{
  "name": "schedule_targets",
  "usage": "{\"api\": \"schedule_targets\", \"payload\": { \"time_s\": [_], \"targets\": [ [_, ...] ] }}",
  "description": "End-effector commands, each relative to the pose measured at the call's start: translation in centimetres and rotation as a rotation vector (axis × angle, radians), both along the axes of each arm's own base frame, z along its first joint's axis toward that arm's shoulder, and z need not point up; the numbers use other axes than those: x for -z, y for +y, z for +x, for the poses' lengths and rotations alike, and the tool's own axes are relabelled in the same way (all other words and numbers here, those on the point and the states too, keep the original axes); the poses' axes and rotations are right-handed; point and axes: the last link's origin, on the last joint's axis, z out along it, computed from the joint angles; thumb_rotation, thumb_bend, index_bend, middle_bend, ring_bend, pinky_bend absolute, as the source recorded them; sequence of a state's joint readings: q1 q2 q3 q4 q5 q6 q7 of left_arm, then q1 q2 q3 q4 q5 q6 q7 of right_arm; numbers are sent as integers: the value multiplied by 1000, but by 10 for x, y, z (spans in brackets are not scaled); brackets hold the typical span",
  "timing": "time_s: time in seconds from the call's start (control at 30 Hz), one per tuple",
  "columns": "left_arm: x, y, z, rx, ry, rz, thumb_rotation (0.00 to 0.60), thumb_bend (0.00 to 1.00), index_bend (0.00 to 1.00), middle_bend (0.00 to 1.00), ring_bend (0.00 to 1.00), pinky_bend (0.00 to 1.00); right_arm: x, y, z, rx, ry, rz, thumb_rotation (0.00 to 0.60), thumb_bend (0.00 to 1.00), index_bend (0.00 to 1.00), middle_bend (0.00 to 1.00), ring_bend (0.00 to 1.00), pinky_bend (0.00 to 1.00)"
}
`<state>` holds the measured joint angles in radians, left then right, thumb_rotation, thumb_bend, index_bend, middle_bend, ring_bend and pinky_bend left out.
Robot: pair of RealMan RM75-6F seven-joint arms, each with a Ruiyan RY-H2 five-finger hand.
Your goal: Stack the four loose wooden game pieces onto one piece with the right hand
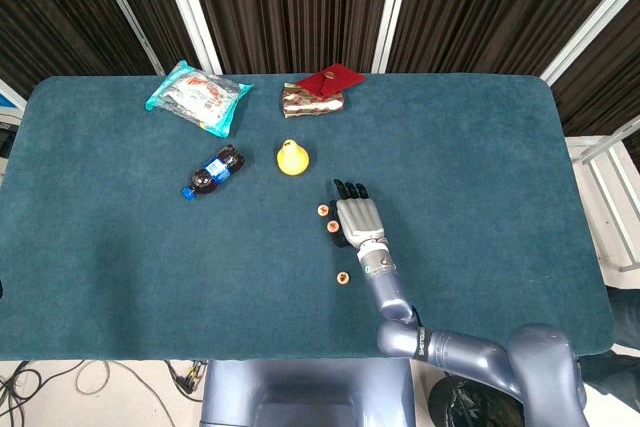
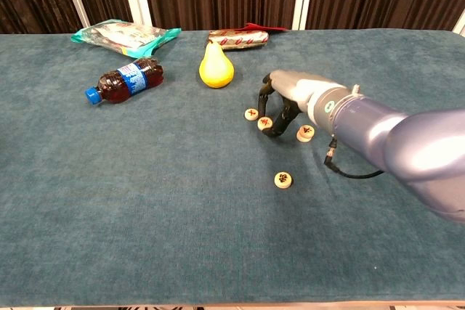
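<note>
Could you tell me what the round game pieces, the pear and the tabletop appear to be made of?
Game pieces: pale, matte discs with red marks, likely wood.
Pear: smooth, evenly yellow and slightly glossy, probably plastic.
Tabletop: teal, dull and finely textured, seemingly felt or short-pile cloth.

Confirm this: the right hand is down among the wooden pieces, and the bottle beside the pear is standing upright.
Not quite. The right hand is indeed down among the wooden pieces, but the bottle beside the pear is lying on its side, not upright. The chest view shows it flat on the cloth, blue cap pointing left.
</note>
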<state>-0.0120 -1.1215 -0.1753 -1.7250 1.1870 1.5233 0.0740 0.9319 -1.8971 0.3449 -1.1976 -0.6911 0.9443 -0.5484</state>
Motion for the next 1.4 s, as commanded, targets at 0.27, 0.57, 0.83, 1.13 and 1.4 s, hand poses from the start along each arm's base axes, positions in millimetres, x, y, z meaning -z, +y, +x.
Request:
{"api": "schedule_targets", "payload": {
  "time_s": [0.27,0.57,0.83,1.13,1.4],
  "targets": [
    [1,0,2,5,2,0,600,615,70,0,0,0,-51,12,-10,-53,31,-39,600,397,523,0,0,0],
    [2,-1,2,5,7,0,600,616,70,0,0,0,-58,22,-34,-9,56,5,600,398,523,0,0,0],
    [2,-1,1,3,7,0,600,616,70,0,0,0,-48,20,-39,-1,71,20,600,398,523,0,0,0],
    [1,0,1,2,5,4,600,616,70,0,0,0,-43,14,-45,30,77,19,600,398,523,0,0,0],
    [1,-1,1,2,7,3,600,616,70,0,0,0,-42,11,-48,39,79,14,600,397,523,0,0,0]
  ]
}}
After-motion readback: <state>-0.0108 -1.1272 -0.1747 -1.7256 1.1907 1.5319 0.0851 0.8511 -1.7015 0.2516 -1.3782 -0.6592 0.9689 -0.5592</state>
